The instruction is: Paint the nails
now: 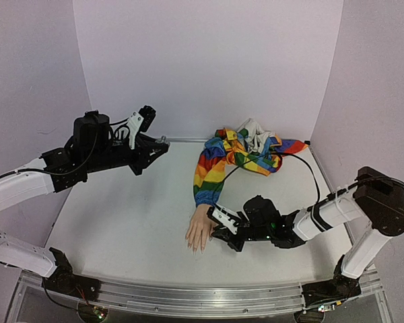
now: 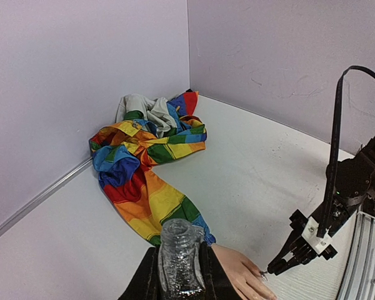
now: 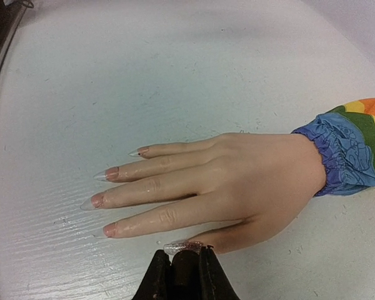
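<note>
Nails (image 3: 94, 202): long, pointed, clear tips over pinkish beds, on the mannequin hand's fingertips, lower centre of the top view.

Tabletop (image 1: 121, 222): white, matte, w/ fine brushed grain. It's boxed in by pale lilac walls (image 1: 209, 60), w/ a metal rail (image 1: 188, 297) along the bottom edge.

Rainbow sleeve (image 1: 212, 171): soft striped fabric w/ a gathered blue cuff. It runs from a crumpled heap at upper right down to the wrist. A black cable (image 1: 310, 168) crosses near the heap.

Mannequin hand (image 3: 237, 181): smooth skin-toned plastic, palm down, fingers slightly spread. The thumb nail (image 3: 177, 248) looks glittery and sits right at the right claw's tip.

Left claw (image 2: 179, 265): raised at upper left of the top view, well apart from the hand. It's clamped on a clear bottle (image 2: 176, 237) w/ speckled contents; the neck is open.

Right claw (image 3: 184, 252): low on the tabletop just beside the thumb, fingers pinched on a small dark piece (image 3: 185, 272). What that piece is, can't tell.
</note>
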Controlling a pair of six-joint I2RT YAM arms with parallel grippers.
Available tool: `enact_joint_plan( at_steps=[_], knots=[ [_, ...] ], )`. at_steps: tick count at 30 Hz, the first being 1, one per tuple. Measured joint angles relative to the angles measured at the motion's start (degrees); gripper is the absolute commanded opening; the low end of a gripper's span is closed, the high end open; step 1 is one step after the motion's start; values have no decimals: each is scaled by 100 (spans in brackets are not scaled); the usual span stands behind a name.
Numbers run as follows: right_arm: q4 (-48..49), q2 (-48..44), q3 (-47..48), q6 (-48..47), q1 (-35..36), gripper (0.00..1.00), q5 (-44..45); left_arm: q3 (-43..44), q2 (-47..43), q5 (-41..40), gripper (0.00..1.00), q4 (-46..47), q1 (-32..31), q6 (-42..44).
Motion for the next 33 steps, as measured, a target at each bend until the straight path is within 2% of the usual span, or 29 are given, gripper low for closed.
enact_joint_plan(
  at_steps=[33],
  knots=[
    [-31, 70, 22, 59, 0, 0, -422, 0, 0, 0, 0, 0, 0, 2]
  ],
)
